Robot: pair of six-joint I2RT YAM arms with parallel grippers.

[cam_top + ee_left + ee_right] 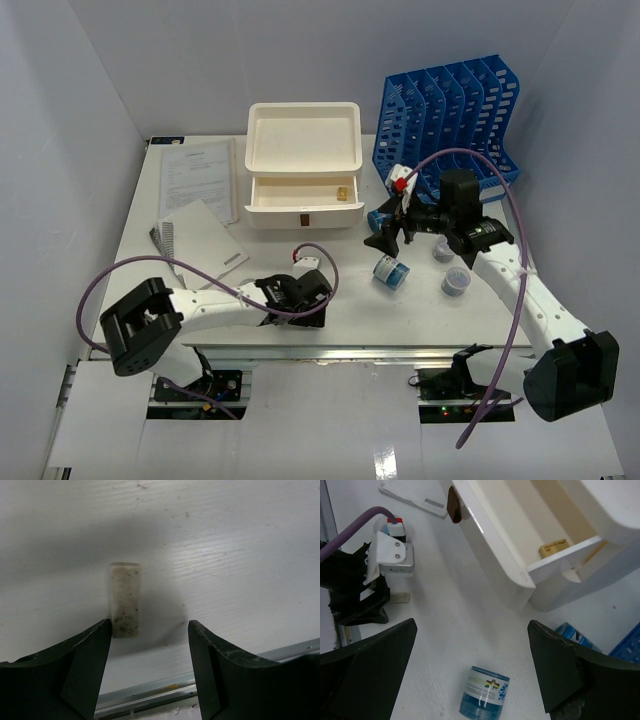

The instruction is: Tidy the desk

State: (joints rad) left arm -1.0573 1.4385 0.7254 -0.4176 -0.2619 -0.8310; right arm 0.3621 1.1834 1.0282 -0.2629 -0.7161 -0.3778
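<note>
Begins at the near edge of the desk [420, 312], along its metal rail [150, 692], just beyond the arm bases. Holds the left gripper [149, 625] low over the white top there, pointed down, fingers spread and grasping nothing. Shows a small whitish block [125, 600] lying flat on the desk between those fingers, close against the left one and well apart from the right; cannot tell whether touching.

Farther out, over the middle of the desk, holds the right gripper [392, 235] clear above the surface, aimed toward the left and far side, released wide with nothing between its fingers. Shows a blue jar [485, 697] on its side on the desk below, about midway between the fingertips in the right wrist view, untouched. Puts two small cups [443, 250] upright on the desk just to the right of the jar, beside the right forearm. Has a notebook [200, 240] toward the left edge.

Beyond, reaches a cream drawer box [303, 150] with one drawer [520, 545] pulled open and a small gold block [553, 547] inside. Ends with a blue file rack [440, 110] at the far right corner and a printed sheet [195, 175] at the far left, both resting on the desk.
</note>
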